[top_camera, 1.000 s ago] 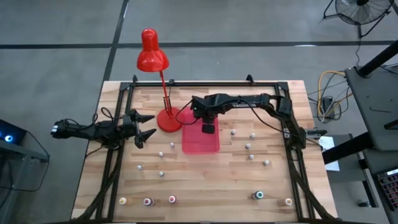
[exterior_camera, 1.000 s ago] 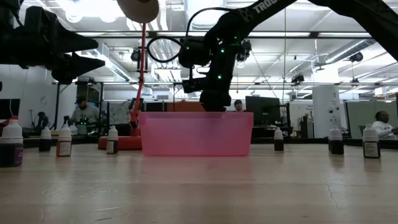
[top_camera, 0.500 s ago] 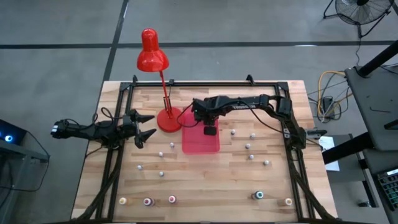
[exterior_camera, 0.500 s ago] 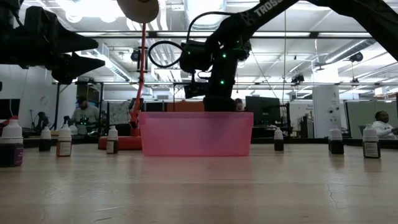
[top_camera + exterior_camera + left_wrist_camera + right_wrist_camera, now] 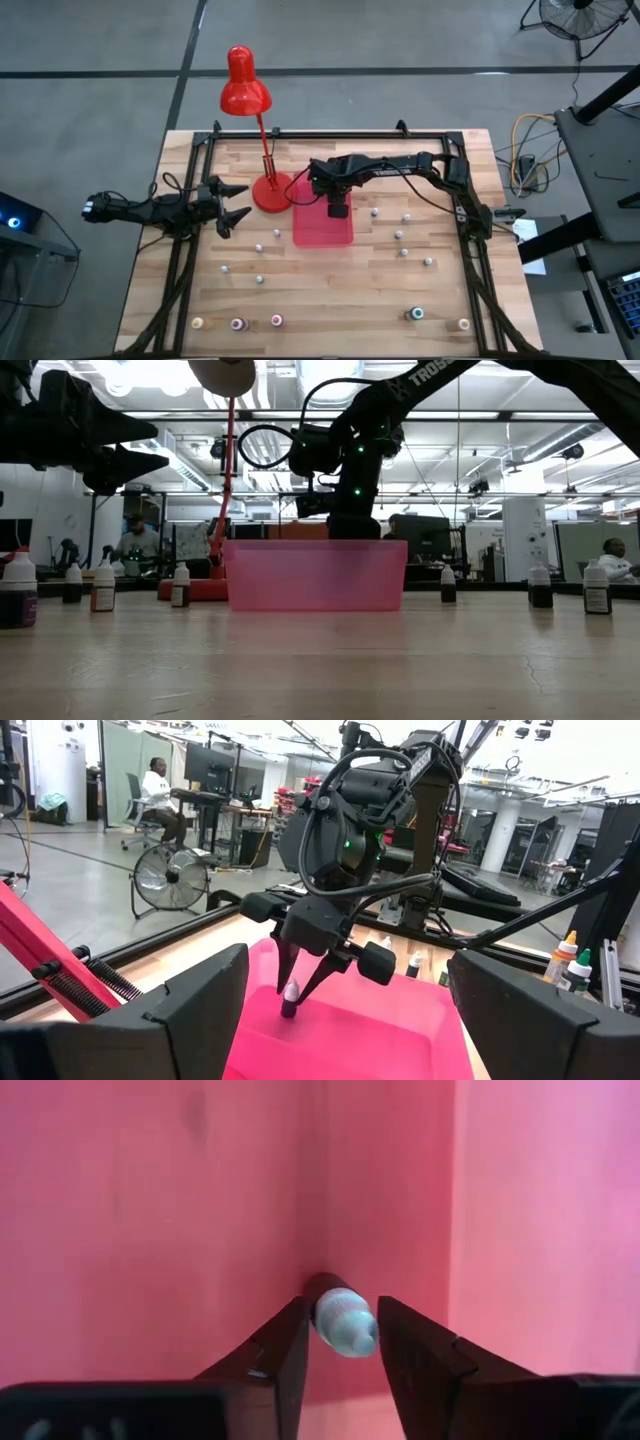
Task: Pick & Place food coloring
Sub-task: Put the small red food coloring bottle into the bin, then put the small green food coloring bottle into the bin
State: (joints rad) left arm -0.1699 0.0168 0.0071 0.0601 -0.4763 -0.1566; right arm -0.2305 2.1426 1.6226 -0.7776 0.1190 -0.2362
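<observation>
While the right gripper (image 5: 296, 982) reaches down into the pink tray (image 5: 322, 228), we see one small food coloring bottle (image 5: 290, 999) standing upright on the tray floor between its fingers (image 5: 277, 1357). From the right wrist view the fingers flank the bottle's pale cap closely, yet we cannot tell whether they press it or have just let go. We can make out nothing else inside the tray. It sits on the wooden counter (image 5: 330, 290) just beside the base of the red lamp (image 5: 270, 192). Other small bottles (image 5: 404, 252) stand scattered on the counter around the tray, with a row along the near edge. Our left gripper (image 5: 232, 202) hangs wide open and empty over the counter's left side.
</observation>
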